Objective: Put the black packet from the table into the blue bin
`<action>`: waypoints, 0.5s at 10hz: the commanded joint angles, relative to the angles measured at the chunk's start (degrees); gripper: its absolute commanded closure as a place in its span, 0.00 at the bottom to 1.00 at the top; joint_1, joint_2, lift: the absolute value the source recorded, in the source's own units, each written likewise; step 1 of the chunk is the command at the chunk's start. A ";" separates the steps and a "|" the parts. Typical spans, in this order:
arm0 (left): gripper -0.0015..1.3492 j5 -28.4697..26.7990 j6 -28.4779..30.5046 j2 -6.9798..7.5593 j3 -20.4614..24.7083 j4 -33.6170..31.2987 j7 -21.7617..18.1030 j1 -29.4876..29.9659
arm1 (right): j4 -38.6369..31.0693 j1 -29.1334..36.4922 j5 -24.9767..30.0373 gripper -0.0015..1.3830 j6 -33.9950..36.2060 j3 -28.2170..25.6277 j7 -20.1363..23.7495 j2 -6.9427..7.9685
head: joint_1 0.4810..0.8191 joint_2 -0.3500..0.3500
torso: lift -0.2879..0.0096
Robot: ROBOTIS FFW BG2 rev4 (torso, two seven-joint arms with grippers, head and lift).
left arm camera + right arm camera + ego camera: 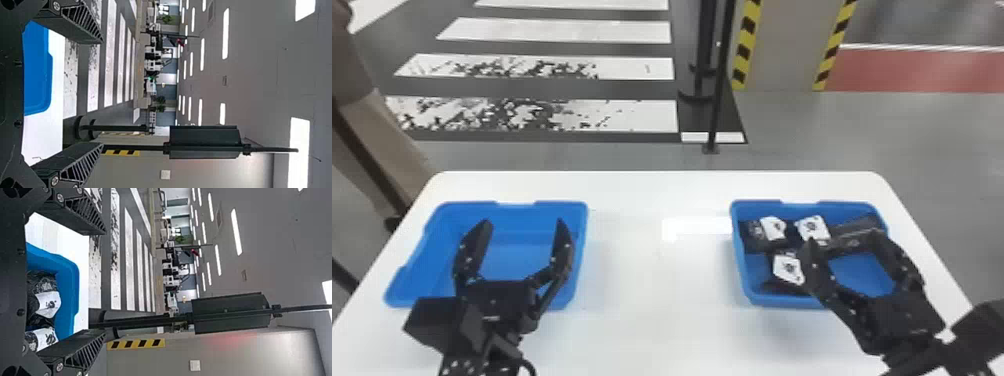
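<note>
In the head view my left gripper point(519, 225) stands open over the left blue bin point(444, 215), which holds nothing that I can see. My right gripper point(842, 237) is open above the right blue bin point(757, 298). Several black packets with white labels, one label point(788, 269) near the front, lie inside that right bin. The left wrist view has the left gripper point(102, 94) with its fingers wide apart and the left bin point(37, 70) beyond. In the right wrist view the right gripper point(105, 282) is spread, with labelled packets point(47, 304) in the bin point(68, 282).
Both bins stand on a white table point(652, 300) with a gap of tabletop between them. A black pole point(719, 100) stands on the floor behind the table. A person's legs show beyond the table's left edge.
</note>
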 commanded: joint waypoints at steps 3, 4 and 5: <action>0.08 0.00 0.00 0.00 0.00 0.00 0.00 0.08 | 0.00 0.02 0.00 0.09 0.00 0.06 0.00 0.00 | 0.63 0.47 | 0.60; 0.08 0.00 0.00 0.00 0.00 0.00 0.00 0.08 | -0.15 0.02 0.00 0.09 0.00 0.06 0.00 0.00 | 0.63 0.47 | 0.60; 0.08 0.00 0.00 0.00 0.00 0.00 0.00 0.08 | -0.15 0.02 0.00 0.09 0.00 0.06 0.00 0.00 | 0.63 0.47 | 0.60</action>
